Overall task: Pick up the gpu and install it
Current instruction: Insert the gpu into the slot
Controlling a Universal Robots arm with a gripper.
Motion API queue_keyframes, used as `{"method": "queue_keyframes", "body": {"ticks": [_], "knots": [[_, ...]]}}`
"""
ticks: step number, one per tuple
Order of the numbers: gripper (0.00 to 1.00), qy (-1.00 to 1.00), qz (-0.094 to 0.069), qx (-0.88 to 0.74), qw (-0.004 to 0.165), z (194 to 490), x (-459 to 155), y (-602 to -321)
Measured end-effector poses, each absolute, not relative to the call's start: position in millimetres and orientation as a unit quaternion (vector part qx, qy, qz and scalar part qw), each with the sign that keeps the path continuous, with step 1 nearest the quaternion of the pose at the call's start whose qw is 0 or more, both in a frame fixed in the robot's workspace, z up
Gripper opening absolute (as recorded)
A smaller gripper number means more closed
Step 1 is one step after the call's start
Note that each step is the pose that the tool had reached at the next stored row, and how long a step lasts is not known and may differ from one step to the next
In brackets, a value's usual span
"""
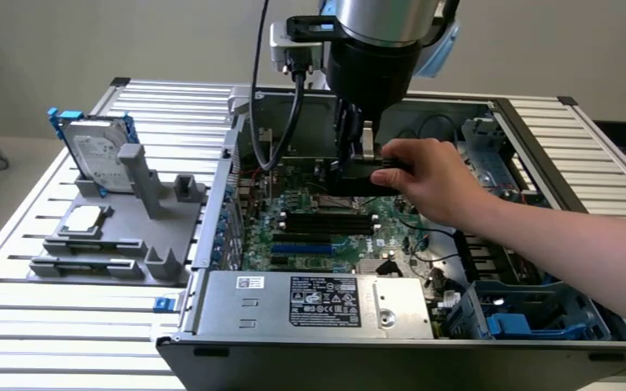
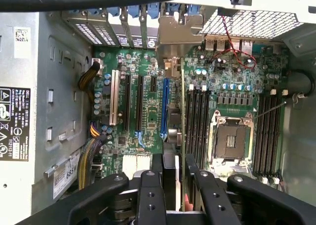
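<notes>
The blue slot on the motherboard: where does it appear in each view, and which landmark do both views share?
Exterior view: the blue slot lies just beyond the silver power supply.
Wrist view: the blue slot runs beside the long black slots.
Shared landmark: the power supply's label, seen in both.

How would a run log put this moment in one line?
gripper: above open computer case, at gpu | gpu: held by person's hand at gripper | install: not yet done
</notes>
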State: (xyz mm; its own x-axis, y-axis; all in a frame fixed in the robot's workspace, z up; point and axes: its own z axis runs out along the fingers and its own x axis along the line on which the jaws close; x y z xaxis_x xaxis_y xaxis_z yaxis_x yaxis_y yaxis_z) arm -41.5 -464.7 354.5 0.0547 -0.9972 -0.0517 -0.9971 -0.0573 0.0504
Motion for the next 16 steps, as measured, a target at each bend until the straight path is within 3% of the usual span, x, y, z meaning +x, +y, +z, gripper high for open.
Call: {"method": "queue_keyframes", "body": {"ticks": [16], "knots": [[0.29,-0.687,-0.036,0.726,0.001,354.5,-41.5,-464.7]]}}
